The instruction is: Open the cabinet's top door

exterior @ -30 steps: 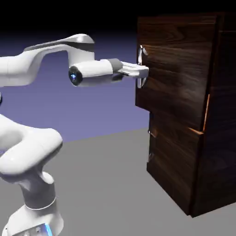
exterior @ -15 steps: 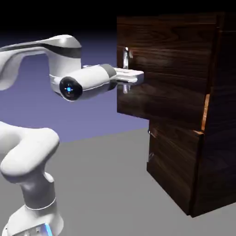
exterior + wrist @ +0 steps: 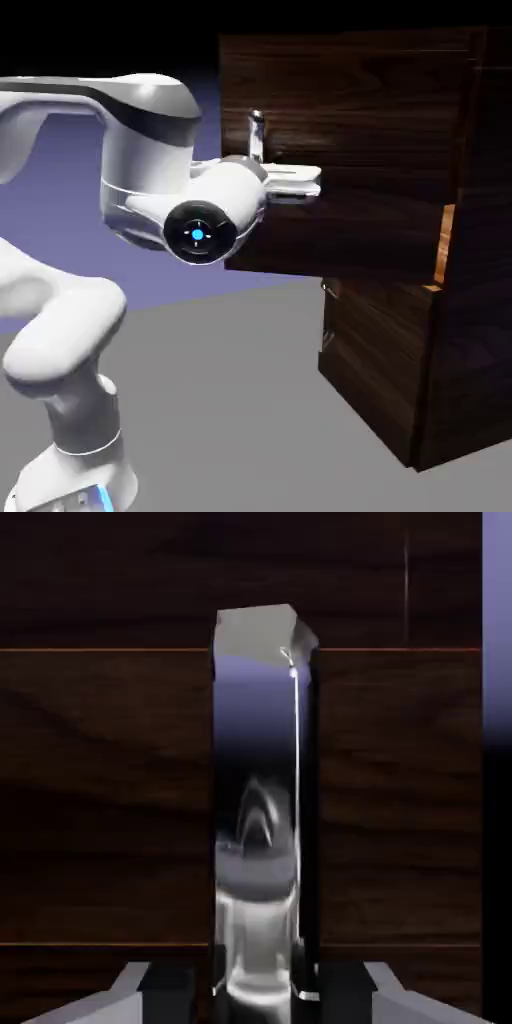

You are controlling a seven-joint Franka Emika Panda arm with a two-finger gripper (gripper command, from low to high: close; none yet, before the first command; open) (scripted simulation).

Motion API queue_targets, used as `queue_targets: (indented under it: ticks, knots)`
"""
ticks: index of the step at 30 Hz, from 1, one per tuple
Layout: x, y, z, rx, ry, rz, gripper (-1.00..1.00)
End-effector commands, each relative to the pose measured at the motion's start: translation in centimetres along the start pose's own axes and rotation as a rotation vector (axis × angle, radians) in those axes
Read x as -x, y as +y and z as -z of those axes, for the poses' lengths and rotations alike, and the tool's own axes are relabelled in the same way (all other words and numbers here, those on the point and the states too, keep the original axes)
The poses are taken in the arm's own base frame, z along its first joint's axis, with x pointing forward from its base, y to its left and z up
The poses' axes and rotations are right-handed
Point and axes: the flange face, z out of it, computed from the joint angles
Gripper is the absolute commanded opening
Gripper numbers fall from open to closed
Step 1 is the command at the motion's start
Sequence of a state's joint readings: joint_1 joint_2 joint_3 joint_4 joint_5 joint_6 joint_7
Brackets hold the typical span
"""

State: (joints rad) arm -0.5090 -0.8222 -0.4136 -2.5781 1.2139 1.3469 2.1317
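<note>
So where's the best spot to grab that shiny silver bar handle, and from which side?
Probably mid-length on the shiny silver bar handle, coming straight at the dark wood-grain door, one claw finger either side: it's slim, upright and stands proud.

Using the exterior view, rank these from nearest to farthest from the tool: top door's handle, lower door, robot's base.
1. Handle, right at the tool
2. Lower door, below, toward the view's right
3. Base, bottom left
</note>
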Motion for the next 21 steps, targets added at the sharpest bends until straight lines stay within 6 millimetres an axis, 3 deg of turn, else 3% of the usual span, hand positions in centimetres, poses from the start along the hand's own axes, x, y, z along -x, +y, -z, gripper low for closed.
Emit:
queue_targets:
  ticks: [1,10,19,20,21]
  knots:
    - [0.3,-0.3,0.8,0.022,0.022,0.000,-1.00]
    - [3.5,-3.5,7.0,0.193,0.193,0.000,-1.00]
    - [6.3,-6.3,10.6,0.314,0.314,0.000,-1.00]
    - [6.3,-6.3,10.6,0.314,0.314,0.000,1.00]
    - [6.3,-6.3,10.6,0.314,0.314,0.000,1.00]
